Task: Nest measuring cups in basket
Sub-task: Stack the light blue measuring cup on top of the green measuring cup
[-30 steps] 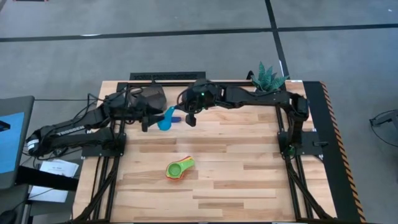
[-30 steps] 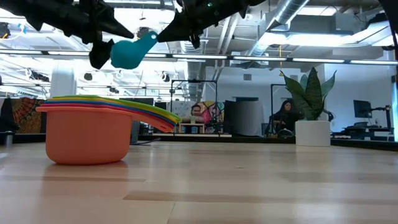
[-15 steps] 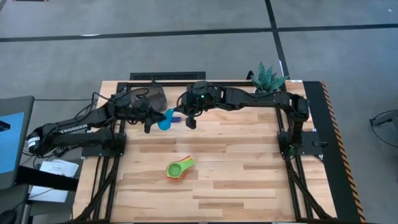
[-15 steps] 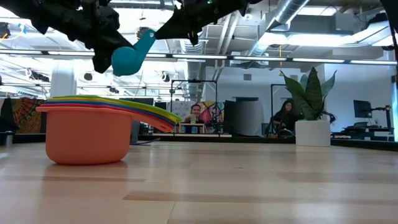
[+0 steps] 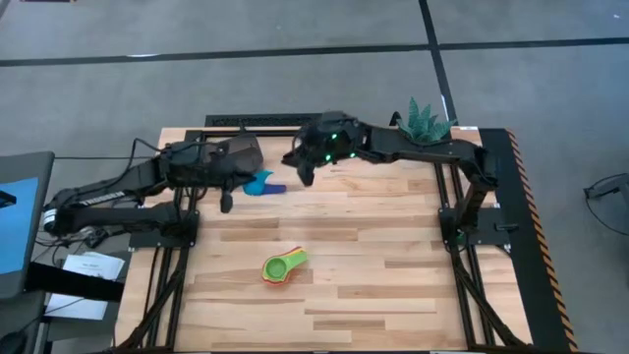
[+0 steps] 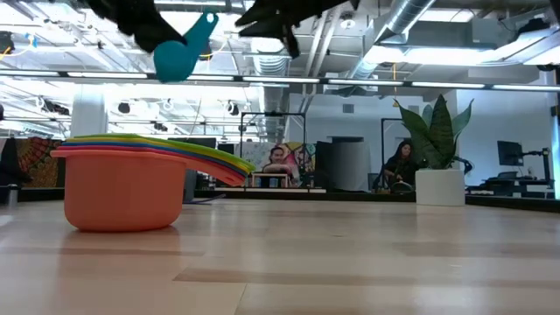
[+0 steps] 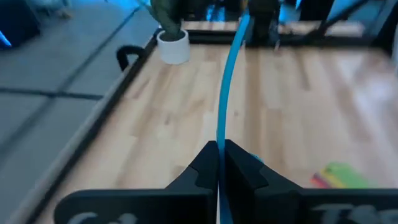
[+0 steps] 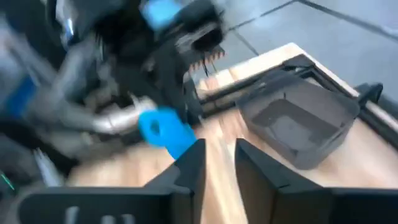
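Two dark arms are meeting at the far side of a wooden table [image 5: 393, 256]. The left gripper [image 7: 220, 163] is pinching the rim of a light blue cup [image 5: 260, 184] (edge-on between its fingers), holding it in the air just beside the basket [image 5: 243, 152]. The right gripper [image 8: 219, 160] is hovering nearby, fingers slightly parted and empty. A nested stack of cups [image 5: 284, 265] is sitting mid-table, well apart from the basket. A potted plant [image 5: 424, 122] is standing at the far right corner.

Held cup [image 5: 260, 183] just right of basket [image 5: 239, 152], nested cups [image 5: 284, 265] nearer the table's front.
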Controlling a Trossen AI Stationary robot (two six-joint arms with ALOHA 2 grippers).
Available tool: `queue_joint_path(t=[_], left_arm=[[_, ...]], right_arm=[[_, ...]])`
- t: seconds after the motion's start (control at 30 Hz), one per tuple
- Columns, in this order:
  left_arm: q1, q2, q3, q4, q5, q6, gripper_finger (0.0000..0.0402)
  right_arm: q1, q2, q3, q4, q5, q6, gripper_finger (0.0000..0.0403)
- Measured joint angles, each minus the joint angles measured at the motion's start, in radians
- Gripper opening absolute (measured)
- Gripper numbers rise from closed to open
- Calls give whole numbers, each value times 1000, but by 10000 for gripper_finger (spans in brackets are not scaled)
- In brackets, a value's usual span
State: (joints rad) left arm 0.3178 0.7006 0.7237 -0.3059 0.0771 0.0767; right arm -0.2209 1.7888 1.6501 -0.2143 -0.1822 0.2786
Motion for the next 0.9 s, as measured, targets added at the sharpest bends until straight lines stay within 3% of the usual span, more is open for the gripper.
queue_joint_path(t=[0.13, 0.3, 0.47, 0.53, 0.8, 0.9], left_arm=[[-91, -1, 85, -70, -132, 262, 1], [-235, 25, 138, -93, -281, 641, 1], [-354, 107, 160, -87, -429, 872, 1], [-392, 149, 168, -70, -459, 968, 1], [-489, 279, 170, 114, -506, 1333, 1], [-502, 301, 170, 146, -507, 1406, 0]], right_arm=[[-46, -54, 0, -46, -23, 287, 144], [-110, -55, 0, -65, -186, 586, 194], [-82, -31, -2, -68, -210, 620, 230], [-58, -12, 2, -47, -169, 619, 234], [-23, -5, 2, -104, -66, 606, 215], [-12, 2, -2, -145, -53, 599, 206]])
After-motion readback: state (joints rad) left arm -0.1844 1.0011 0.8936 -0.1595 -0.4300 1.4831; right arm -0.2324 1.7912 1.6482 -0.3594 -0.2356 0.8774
